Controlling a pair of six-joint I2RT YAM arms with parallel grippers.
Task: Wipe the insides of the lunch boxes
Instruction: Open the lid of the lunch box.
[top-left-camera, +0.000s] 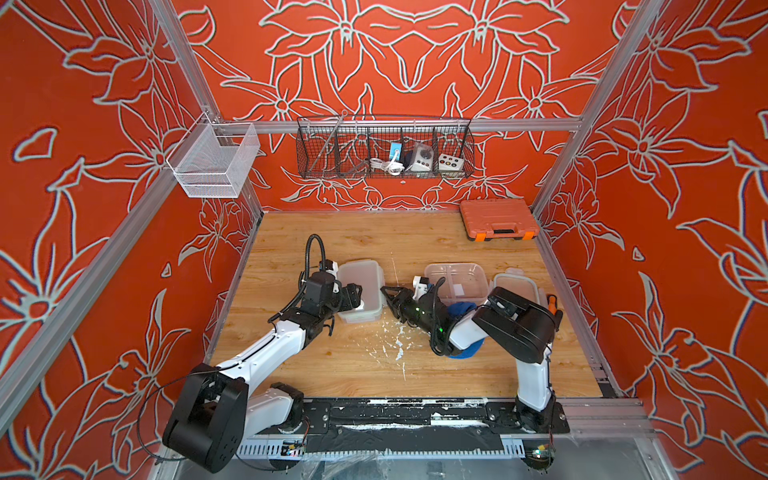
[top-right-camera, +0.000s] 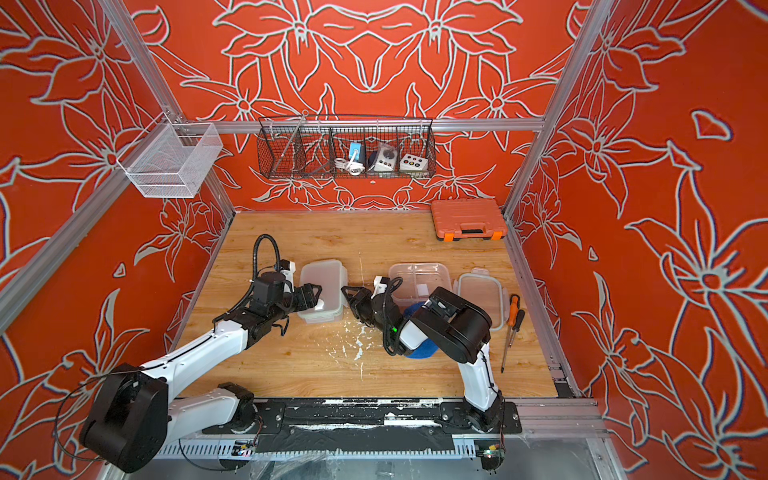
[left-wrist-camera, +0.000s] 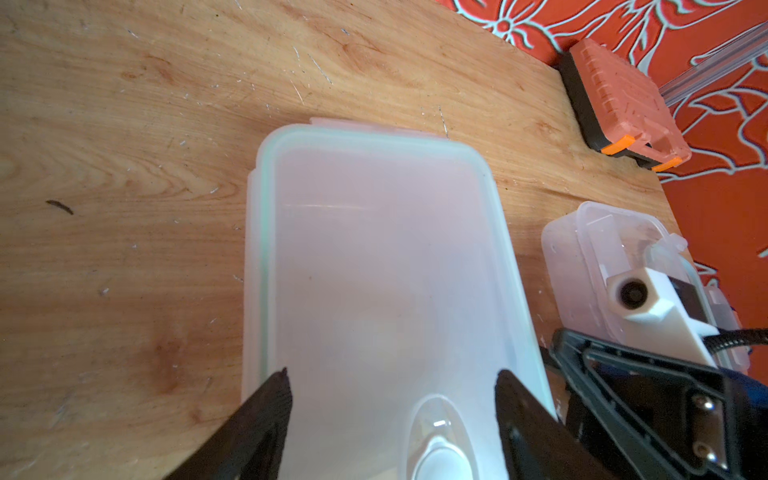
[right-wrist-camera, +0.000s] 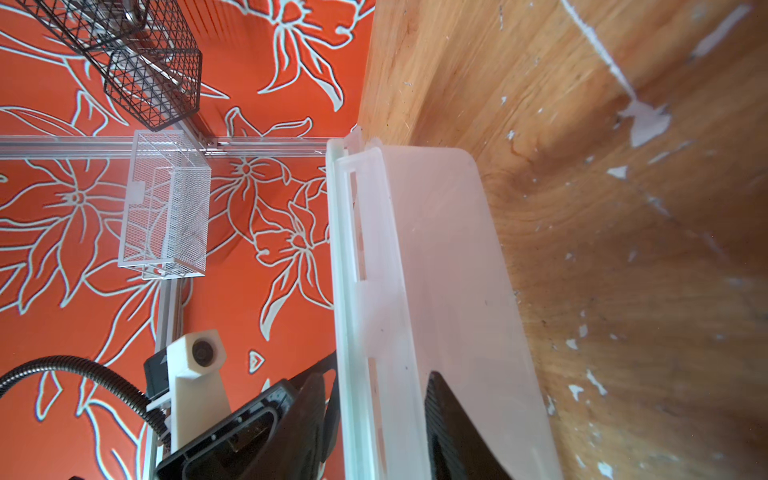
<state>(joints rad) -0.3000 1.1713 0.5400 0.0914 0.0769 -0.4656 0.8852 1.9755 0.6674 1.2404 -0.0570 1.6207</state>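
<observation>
The closed lunch box sits left of centre on the wooden table in both top views. Its lid is on, so its inside cannot be wiped yet. The divided lunch box lies open just right of centre, with its lid further right. A blue cloth lies under the right arm, in neither gripper.

The left gripper hangs over the lower end of the closed lid with jaws wide apart, tips inside the lid's outline; whether they touch it is unclear. The right gripper is at the box's right long side. Its wrist view shows a jaw on either side of the side latch flap (one shows dark through the translucent plastic). Whether they have bitten on it I cannot tell.

The step looks like unclipping the lid. To do it well, pinch the flap near its free edge and swing it outward about its hinge rather than tugging straight. Meanwhile the left gripper should press the lid down so the light box neither slides nor tips. Any other clips likely need the same before the lid lifts.
</observation>
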